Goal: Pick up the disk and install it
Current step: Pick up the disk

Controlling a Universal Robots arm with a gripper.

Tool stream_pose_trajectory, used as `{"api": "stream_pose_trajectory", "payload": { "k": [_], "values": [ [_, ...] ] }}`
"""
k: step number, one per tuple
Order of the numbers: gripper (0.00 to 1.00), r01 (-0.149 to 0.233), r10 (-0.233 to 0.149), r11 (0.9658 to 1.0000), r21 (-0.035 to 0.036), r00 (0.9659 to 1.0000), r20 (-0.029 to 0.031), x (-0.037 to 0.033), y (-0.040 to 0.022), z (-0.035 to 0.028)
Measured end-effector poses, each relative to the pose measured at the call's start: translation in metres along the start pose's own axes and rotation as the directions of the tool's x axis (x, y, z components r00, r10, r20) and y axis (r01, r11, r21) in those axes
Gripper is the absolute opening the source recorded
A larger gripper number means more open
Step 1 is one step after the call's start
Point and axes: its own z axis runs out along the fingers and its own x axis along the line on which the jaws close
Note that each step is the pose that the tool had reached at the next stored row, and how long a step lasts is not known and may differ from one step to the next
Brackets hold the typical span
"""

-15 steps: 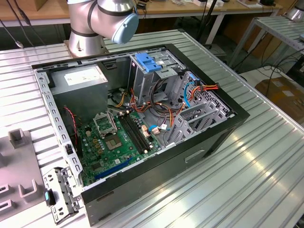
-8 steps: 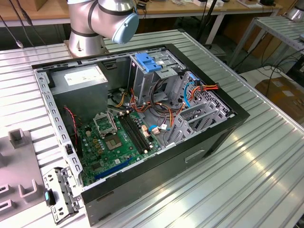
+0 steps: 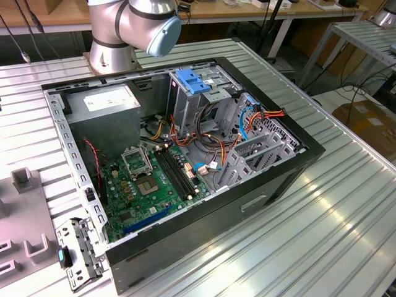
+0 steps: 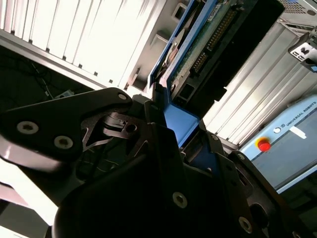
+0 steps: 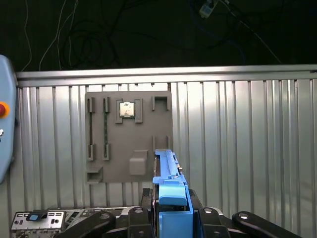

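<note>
**Disk** (image 5: 167, 166): flat rectangular drive, seen edge-on in the first wrist view. A smooth blue plastic rail with a stepped tab runs along the edge. The second wrist view shows its underside (image 4: 210, 42): green circuit board, a row of connector pins, dark metal body.

**Location of disk:** clamped in the gripper (image 5: 171, 201), rail between the fingers, body projecting past the fingertips. It is held clear of the table, with the tray beyond it.

**Gripper:** matte black, bolted linkage plates. Closed on the disk's sides, also seen in the second wrist view (image 4: 181, 126).

**Table** (image 5: 247, 139): ribbed aluminium, bright.

**Tray** (image 5: 129, 144): grey square plate with slotted recesses, one holding a small square chip (image 5: 126, 109).

**Computer case** (image 3: 204, 232): black, lid off, in the exterior view.
- Green motherboard (image 3: 148, 179) at seven o'clock inside.
- Grey power-supply box (image 3: 105, 102) at ten o'clock.
- Metal drive cage with blue handle (image 3: 192, 80) at twelve o'clock.

**Arm base** (image 3: 114, 43): silver cylinder at eleven o'clock, behind the case.
</note>
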Motion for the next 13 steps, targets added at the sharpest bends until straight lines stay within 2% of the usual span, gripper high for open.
{"api": "stream_pose_trajectory", "payload": {
  "k": [5,13],
  "values": [
    [0.37,0.0,0.0,1.0,-0.0001,1.0,0.0,0.002,-0.0049,-0.0001],
    [0.37,0.0,0.0,1.0,-0.0001,1.0,0.0,0.0039,-0.0057,-0.0001]
  ]
}}
